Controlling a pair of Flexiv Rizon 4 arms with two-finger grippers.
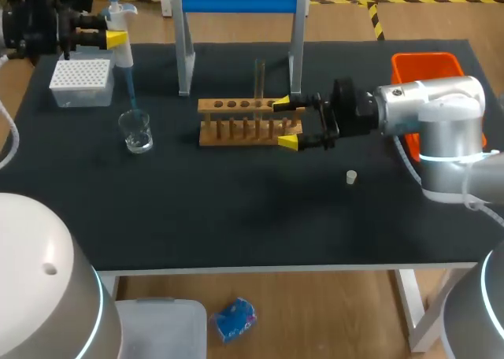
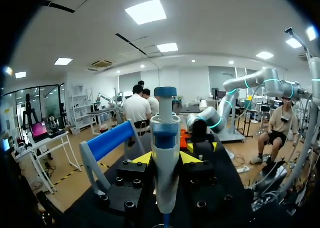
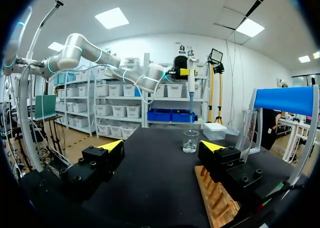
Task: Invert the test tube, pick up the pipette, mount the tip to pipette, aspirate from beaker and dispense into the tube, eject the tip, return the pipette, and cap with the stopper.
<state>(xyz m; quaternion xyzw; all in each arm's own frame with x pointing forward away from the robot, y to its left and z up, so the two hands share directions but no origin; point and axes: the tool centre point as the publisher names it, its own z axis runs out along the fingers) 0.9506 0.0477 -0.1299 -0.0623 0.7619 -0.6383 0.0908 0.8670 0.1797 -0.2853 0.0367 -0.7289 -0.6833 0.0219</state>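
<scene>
My left gripper (image 1: pixel 113 38) (image 2: pixel 165 160) is shut on the white pipette (image 1: pixel 120 30) (image 2: pixel 165 153) with a blue cap, held upright at the back left. Its thin blue tip (image 1: pixel 131 91) points down and ends about at the rim of the glass beaker (image 1: pixel 136 131) (image 3: pixel 190 141). A glass test tube (image 1: pixel 260 79) (image 3: pixel 247 133) stands upright in the wooden rack (image 1: pixel 248 123) (image 3: pixel 220 198). My right gripper (image 1: pixel 286 123) (image 3: pixel 161 147) stands open at the rack's right end, one finger over the rack, with nothing between its fingers. The white stopper (image 1: pixel 351 177) lies on the mat to the right.
A white tip box (image 1: pixel 80 82) (image 3: pixel 216 131) sits at the back left beside the pipette. A blue-topped metal stand (image 1: pixel 240 1) straddles the back of the rack. An orange bin (image 1: pixel 429 66) stands at the back right behind my right arm.
</scene>
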